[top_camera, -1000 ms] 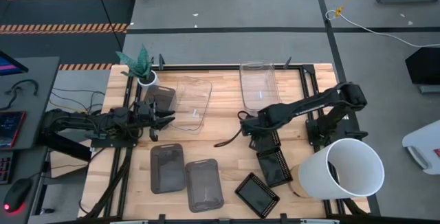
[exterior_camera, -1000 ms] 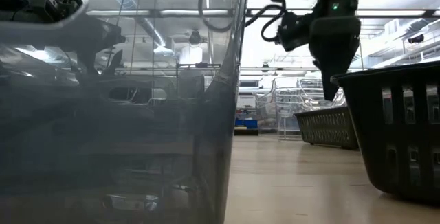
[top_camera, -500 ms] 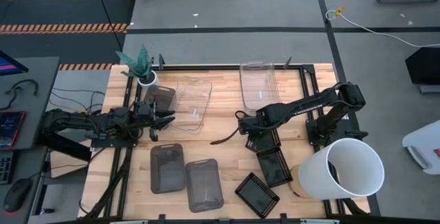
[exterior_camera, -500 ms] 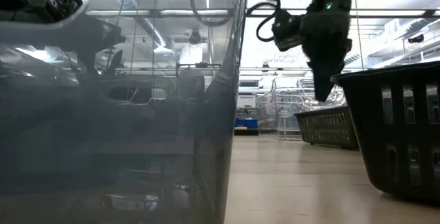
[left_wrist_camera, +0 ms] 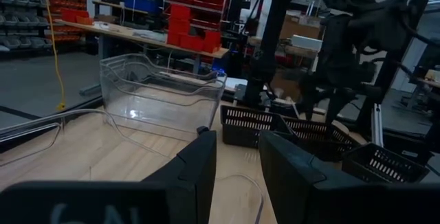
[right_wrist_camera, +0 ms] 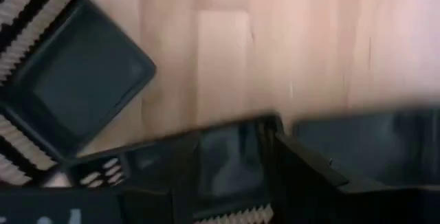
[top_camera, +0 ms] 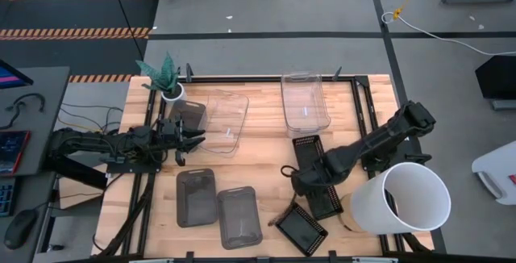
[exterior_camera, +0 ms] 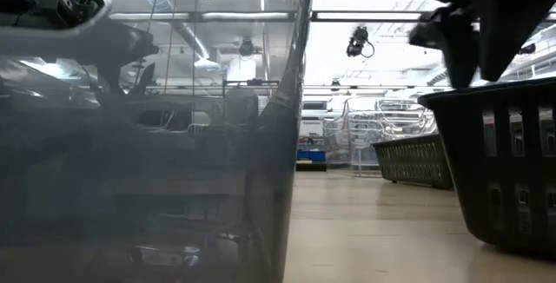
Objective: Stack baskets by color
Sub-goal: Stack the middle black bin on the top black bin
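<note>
High view shows three black mesh baskets at lower right of the surface (top_camera: 266, 166): one (top_camera: 307, 151) just right of centre, one (top_camera: 326, 196) below it under the right arm, and one (top_camera: 301, 229) tilted at the bottom edge. Right claw (top_camera: 297, 184) hovers just left of the middle one, above the tilted one; in the right wrist view its fingers (right_wrist_camera: 302, 172) stand spread, with a basket rim (right_wrist_camera: 227, 148) between them, though I cannot tell whether they grip it. Two smoky grey baskets (top_camera: 196, 196) (top_camera: 239, 216) lie side by side at lower centre. Two clear baskets sit in the upper half, one (top_camera: 305, 102) at upper centre, one (top_camera: 226, 122) to its left. Left claw (top_camera: 196, 139) rests at the left clear basket's edge, fingers partly apart. A white bucket (top_camera: 407, 196) lies at lower right; a potted plant (top_camera: 167, 81) stands upper left.
</note>
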